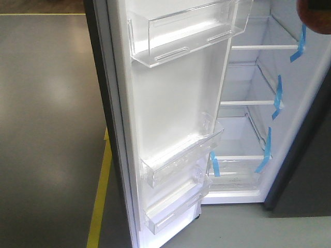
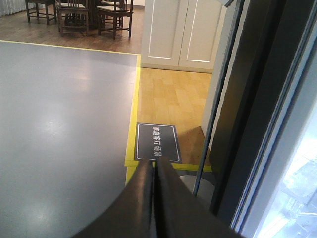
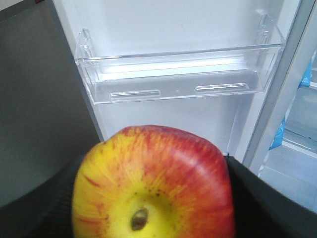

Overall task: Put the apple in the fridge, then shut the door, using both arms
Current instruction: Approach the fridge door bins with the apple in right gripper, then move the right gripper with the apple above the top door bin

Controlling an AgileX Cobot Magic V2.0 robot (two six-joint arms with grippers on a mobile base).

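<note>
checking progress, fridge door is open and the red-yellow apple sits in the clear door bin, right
No: the right wrist view shows the round red-yellow apple held in the right pincer, short of the clear plastic door bin. The white-lined door is open.

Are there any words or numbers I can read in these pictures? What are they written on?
"家庭客厅场景": white Chinese characters on the dark floor sign lying on the wooden floor. They are a bit blurry, so this reading is my best guess.
No words, labels or numbers show on the apple, the door, the fridge or the blue tape.
</note>
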